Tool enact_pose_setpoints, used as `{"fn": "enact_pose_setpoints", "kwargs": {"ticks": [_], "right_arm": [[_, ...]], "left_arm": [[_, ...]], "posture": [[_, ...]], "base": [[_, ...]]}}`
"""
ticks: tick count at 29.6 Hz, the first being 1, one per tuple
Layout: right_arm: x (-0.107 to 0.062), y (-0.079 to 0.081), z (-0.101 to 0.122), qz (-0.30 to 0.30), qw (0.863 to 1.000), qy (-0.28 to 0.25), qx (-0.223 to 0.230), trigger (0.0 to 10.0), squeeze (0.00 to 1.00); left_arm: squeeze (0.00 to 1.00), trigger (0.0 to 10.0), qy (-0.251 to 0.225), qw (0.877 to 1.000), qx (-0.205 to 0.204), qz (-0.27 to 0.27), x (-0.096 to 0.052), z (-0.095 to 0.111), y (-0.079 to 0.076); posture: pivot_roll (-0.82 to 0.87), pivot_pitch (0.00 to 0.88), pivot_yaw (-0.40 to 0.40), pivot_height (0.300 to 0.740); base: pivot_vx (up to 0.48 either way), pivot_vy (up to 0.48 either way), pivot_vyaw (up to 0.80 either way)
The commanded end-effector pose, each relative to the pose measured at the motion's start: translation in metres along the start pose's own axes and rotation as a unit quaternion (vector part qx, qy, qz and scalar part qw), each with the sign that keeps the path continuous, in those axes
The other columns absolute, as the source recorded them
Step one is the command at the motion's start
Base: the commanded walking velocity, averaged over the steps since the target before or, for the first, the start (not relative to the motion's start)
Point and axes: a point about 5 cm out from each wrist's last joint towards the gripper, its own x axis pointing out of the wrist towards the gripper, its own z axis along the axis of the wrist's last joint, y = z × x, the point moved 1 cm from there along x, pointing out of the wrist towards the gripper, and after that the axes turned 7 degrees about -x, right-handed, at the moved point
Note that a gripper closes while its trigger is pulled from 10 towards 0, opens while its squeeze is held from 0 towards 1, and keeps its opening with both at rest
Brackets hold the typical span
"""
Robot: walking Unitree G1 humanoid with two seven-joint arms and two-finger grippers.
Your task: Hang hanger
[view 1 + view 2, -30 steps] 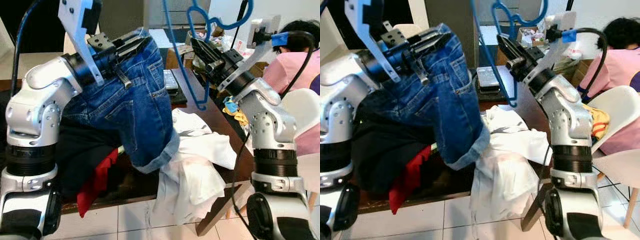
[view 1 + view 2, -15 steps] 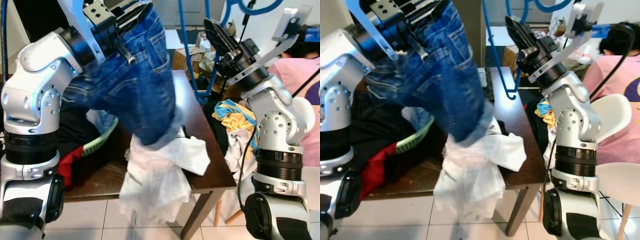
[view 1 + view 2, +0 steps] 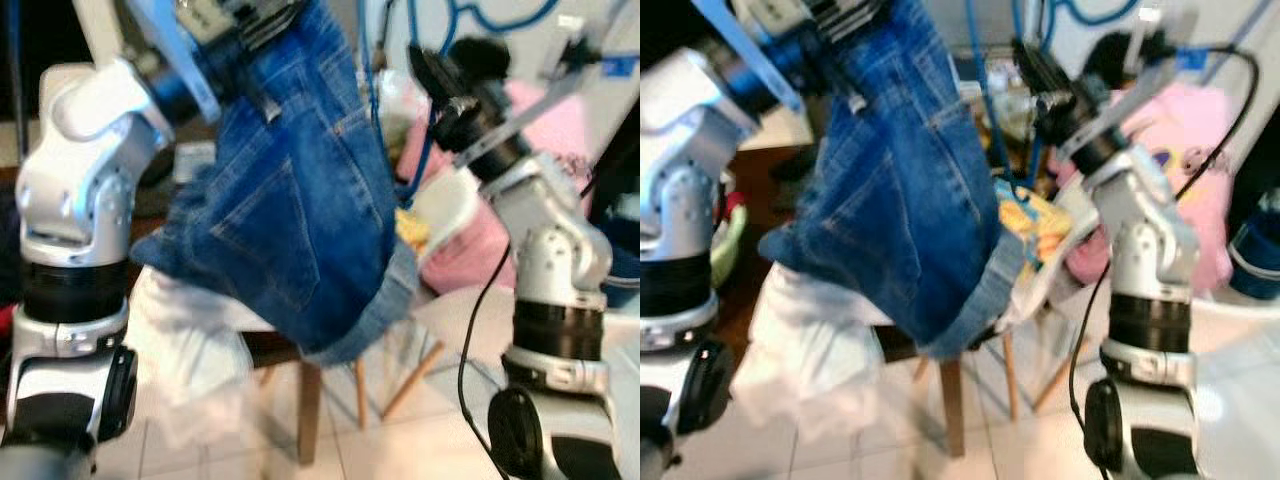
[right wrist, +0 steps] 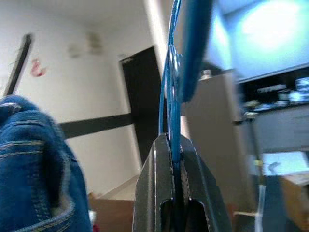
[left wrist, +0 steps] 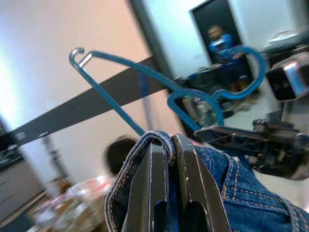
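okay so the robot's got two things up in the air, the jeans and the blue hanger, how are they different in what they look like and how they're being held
The jeans are soft dark-blue denim, drooping in a broad folded mass with a cuffed leg lowest; the hanger is a thin, rigid, bright-blue frame keeping its shape. The left gripper pinches the jeans at a stitched edge; the right gripper clamps the hanger's thin bar. Shared: both are blue, raised high, each held in a shut gripper.

This is a room in a home, and it looks like laundry time. The floor (image 3: 1040,440) has pale tiles. A wooden table (image 3: 945,395) holds a heap of white cloth (image 3: 805,350). Blue jeans (image 3: 300,210) hang in front. A person in a pink top (image 3: 1195,150) sits on a white chair (image 3: 445,205). There is a dark doorway (image 4: 142,116) in a pale wall.
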Motion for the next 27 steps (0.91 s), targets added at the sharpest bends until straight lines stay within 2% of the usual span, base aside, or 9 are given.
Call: {"fn": "enact_pose_setpoints", "kwargs": {"ticks": [1, 7, 9, 12, 19, 21, 23, 25, 27], "right_arm": [[-0.003, -0.011, 0.009, -0.031, 0.999, -0.012, -0.014, 10.0, 0.0], [-0.009, -0.027, 0.009, -0.077, 0.996, 0.01, -0.035, 10.0, 0.0], [-0.018, -0.044, 0.006, -0.122, 0.99, 0.042, -0.063, 10.0, 0.0], [-0.026, -0.055, 0.003, -0.151, 0.983, 0.064, -0.087, 10.0, 0.0], [-0.036, -0.065, -0.004, -0.184, 0.971, 0.099, -0.118, 10.0, 0.0], [-0.047, -0.074, -0.022, -0.203, 0.948, 0.18, -0.166, 10.0, 0.0], [-0.06, -0.081, -0.037, -0.21, 0.926, 0.247, -0.196, 10.0, 0.0], [-0.065, -0.083, -0.042, -0.211, 0.919, 0.267, -0.201, 10.0, 0.0], [-0.089, -0.09, -0.054, -0.212, 0.894, 0.329, -0.218, 10.0, 0.0]], "left_arm": [[0.0, 10.0, -0.034, 0.999, 0.004, -0.021, 0.006, 0.015, -0.007], [0.0, 10.0, -0.046, 0.998, -0.018, -0.036, 0.008, 0.016, -0.011], [0.0, 10.0, -0.05, 0.996, -0.036, -0.063, 0.008, 0.016, -0.017], [0.0, 10.0, -0.042, 0.994, -0.045, -0.094, 0.006, 0.013, -0.026], [0.0, 10.0, -0.013, 0.985, -0.067, -0.161, 0.0, -0.003, -0.043], [0.0, 10.0, 0.066, 0.968, -0.049, -0.238, -0.018, -0.036, -0.061], [0.0, 10.0, 0.152, 0.949, -0.03, -0.273, -0.038, -0.07, -0.068], [0.0, 10.0, 0.184, 0.942, -0.019, -0.28, -0.045, -0.083, -0.069], [0.0, 10.0, 0.257, 0.924, 0.002, -0.283, -0.066, -0.116, -0.072]], "posture": [[0.09, 0.036, 0.003, 0.74], [0.08, 0.034, 0.004, 0.74], [0.08, 0.037, 0.005, 0.74], [0.08, 0.041, 0.007, 0.74], [0.07, 0.044, 0.01, 0.74], [0.07, 0.049, 0.011, 0.74], [0.06, 0.052, 0.008, 0.74], [0.07, 0.053, 0.007, 0.74], [0.06, 0.059, -0.001, 0.74]], "base": [[0.0, 0.0, -0.79], [0.0, 0.0, -0.79], [0.0, 0.0, -0.79], [0.0, 0.0, -0.79], [0.0, 0.0, -0.79], [0.0, 0.0, -0.79], [0.0, 0.0, -0.79], [0.0, 0.0, -0.79], [0.0, 0.0, -0.79]]}}
